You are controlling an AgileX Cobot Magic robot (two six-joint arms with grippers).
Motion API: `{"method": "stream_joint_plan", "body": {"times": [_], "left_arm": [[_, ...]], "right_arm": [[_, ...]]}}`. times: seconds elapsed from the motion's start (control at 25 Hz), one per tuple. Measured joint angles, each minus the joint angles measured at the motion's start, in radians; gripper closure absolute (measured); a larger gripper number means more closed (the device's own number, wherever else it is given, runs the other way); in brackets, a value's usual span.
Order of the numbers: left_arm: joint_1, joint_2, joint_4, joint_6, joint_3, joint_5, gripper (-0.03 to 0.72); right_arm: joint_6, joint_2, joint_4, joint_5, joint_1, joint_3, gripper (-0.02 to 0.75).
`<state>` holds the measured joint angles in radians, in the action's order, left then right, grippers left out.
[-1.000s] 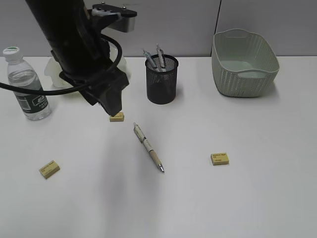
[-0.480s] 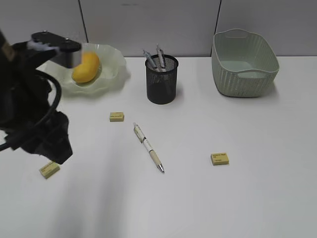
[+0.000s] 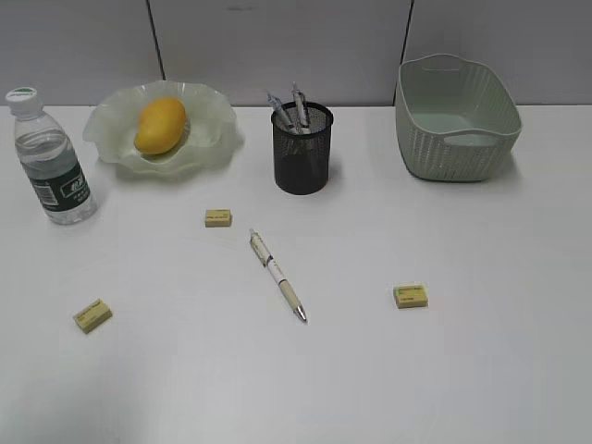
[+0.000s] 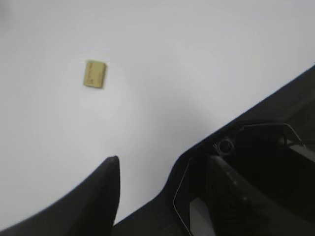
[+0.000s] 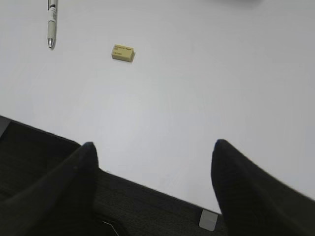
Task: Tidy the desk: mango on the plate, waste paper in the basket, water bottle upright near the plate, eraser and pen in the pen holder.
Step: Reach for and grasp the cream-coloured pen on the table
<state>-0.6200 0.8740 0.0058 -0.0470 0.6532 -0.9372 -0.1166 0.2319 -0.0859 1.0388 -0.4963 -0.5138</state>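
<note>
The mango [image 3: 161,125] lies on the wavy green plate [image 3: 211,139] at the back left. Left of the plate, the water bottle [image 3: 51,162] stands upright. A pen [image 3: 277,276] lies loose mid-desk, in front of the black mesh pen holder [image 3: 302,153], which has pens in it. Three yellow erasers lie apart: one [image 3: 218,217] near the holder, one [image 3: 92,315] front left, one [image 3: 410,296] right. No waste paper shows. Neither arm appears in the exterior view. My left gripper [image 4: 165,169] hangs open and empty over the desk edge, an eraser [image 4: 95,74] ahead. My right gripper [image 5: 153,147] is open and empty, an eraser [image 5: 122,52] and the pen's tip [image 5: 51,27] beyond it.
The pale green basket [image 3: 455,129] stands at the back right. The white desk [image 3: 462,370] stretches bare across the front. Dark robot base parts [image 4: 266,162] sit past the desk's near edge in both wrist views.
The left arm has swung from above the plate, forward and left, out of the exterior view. The bottle, plate and mango now show in full.
</note>
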Motion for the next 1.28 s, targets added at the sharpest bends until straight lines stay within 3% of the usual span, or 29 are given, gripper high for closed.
{"method": "stream_joint_plan", "body": {"times": [0.16, 0.52, 0.68, 0.96, 1.28], "left_arm": [[0.000, -0.208, 0.043, -0.096, -0.086, -0.002, 0.256], [0.000, -0.515, 0.023, -0.115, -0.101, -0.081, 0.256], [0.000, -0.553, 0.051, -0.121, -0.101, -0.172, 0.256], [0.000, -0.553, 0.068, -0.122, -0.123, -0.141, 0.256], [0.000, -0.553, 0.070, -0.122, -0.123, -0.137, 0.256]], "right_arm": [[0.000, 0.000, -0.001, 0.000, 0.000, 0.000, 0.183], [0.000, 0.000, -0.001, 0.000, 0.000, 0.000, 0.185], [0.000, 0.000, -0.001, 0.000, 0.000, 0.000, 0.186], [0.000, 0.017, -0.001, -0.008, 0.000, -0.003, 0.186], [0.000, 0.320, 0.000, -0.163, 0.000, -0.059, 0.186]]}}
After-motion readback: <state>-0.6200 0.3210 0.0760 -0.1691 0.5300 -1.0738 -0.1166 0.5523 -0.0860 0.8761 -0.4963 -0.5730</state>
